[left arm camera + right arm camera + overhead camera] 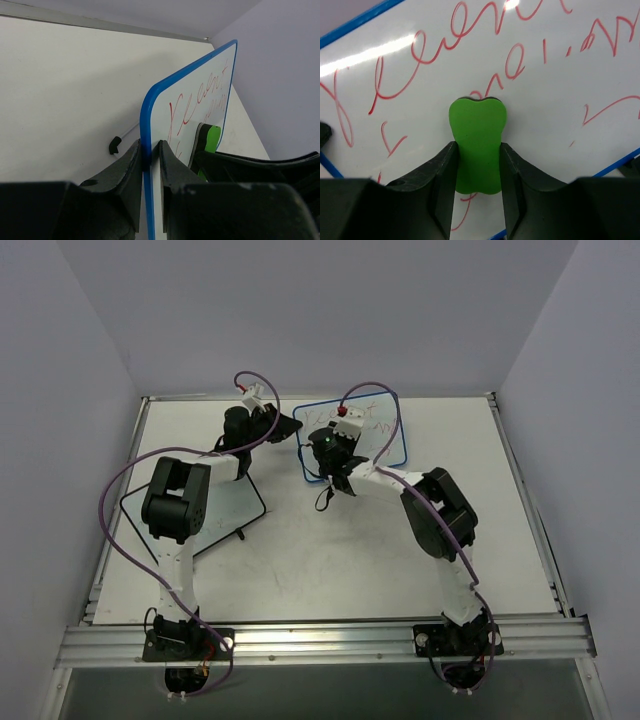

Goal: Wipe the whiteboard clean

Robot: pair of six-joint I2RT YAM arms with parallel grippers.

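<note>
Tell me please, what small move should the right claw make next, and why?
Probably wipe the green eraser sideways across the red writing. The right claw is shut on the green eraser, whose tip sits at the face of the whiteboard. No stroke looks wiped, and the left claw clamps its blue edge, so the board should hold steady.

A black-framed board (222, 515) lies flat on the left half of the white worktop (330, 560). It sits askew to the edges, with one corner pointing toward the near edge, and its face is as pale as the worktop. A ribbed metal rail (330, 640) runs along the near edge. Thinner metal strips (190, 397) line the other edges. Plain pale walls (300, 310) stand on three sides.
</note>
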